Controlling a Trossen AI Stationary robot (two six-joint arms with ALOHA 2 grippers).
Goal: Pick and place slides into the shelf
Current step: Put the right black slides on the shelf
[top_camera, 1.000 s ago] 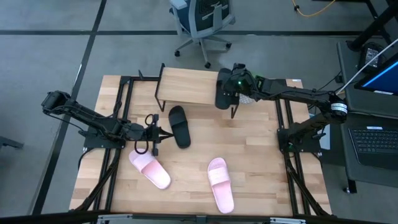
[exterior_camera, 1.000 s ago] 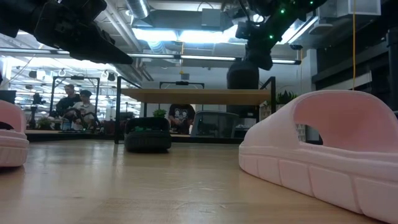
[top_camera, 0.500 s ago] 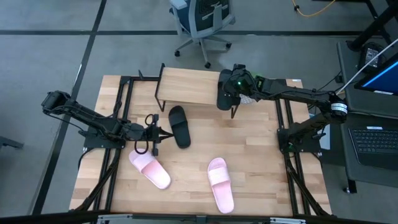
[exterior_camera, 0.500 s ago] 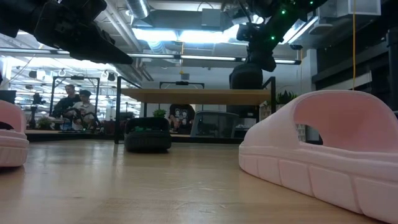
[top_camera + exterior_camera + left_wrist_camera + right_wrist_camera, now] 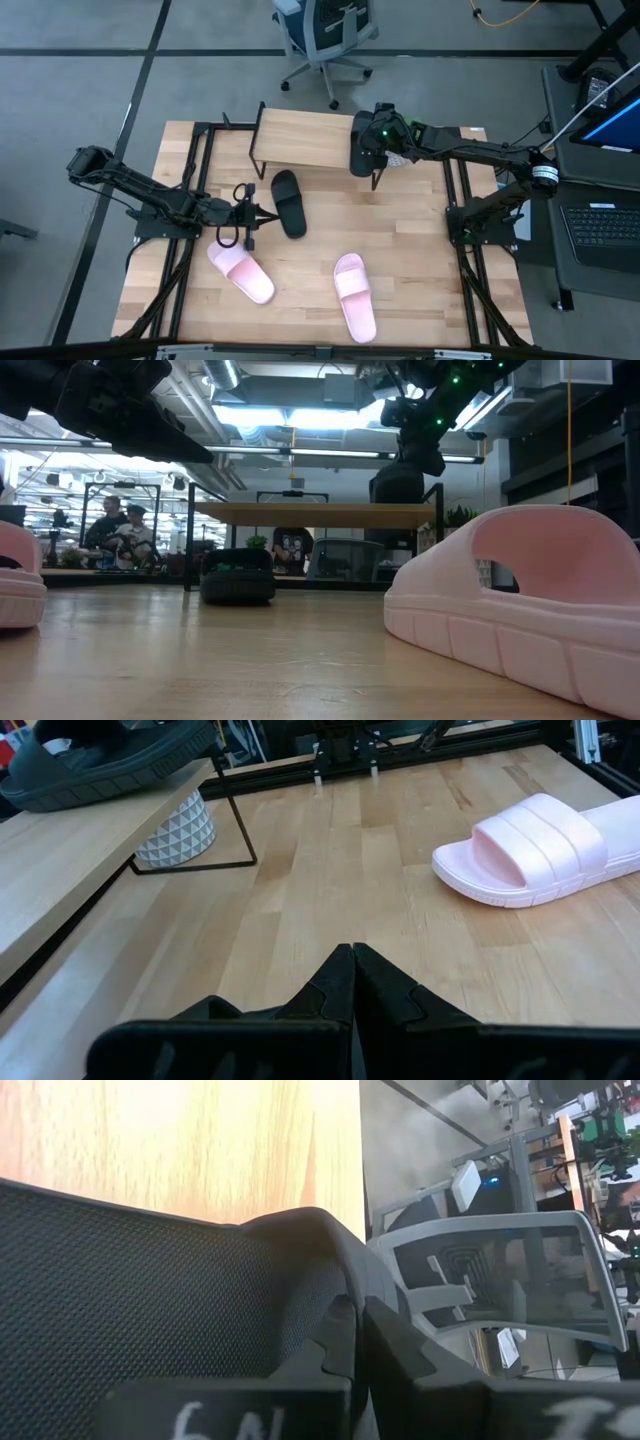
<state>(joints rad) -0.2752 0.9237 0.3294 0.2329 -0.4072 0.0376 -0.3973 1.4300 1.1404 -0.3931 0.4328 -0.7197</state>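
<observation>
Four slides: one black, in the air at the shelf's right end; three on the table.
Progress: none rests on the shelf (image 5: pixel 300 139) yet, as far as I can see, so the job looks to be at its first placement, with three pickups left after it.
Right gripper (image 5: pixel 363 140): clamped on the strap of a black slide (image 5: pixel 360 143), holding it over the right end of the plank top (from table height it hangs at plank level, and I cannot tell whether the sole touches the wood).
Left gripper (image 5: pixel 250 217): fingers pinched together on nothing, well up over the table, just beside the second black slide (image 5: pixel 288 202) and near one pink slide (image 5: pixel 240 272).
Other pink slide (image 5: pixel 354 296): sole down, toward the front of the table, well apart from the shelf.
Shelf contents: the plank top is bare wood apart from the end where the held slide hangs; under that end a small white patterned cup (image 5: pixel 176 833) sits on the table by the black leg.
Under the plank: no slide visible there in the view from above.
Left to do: set this one down, then bring over the other black slide and both pink ones.
</observation>
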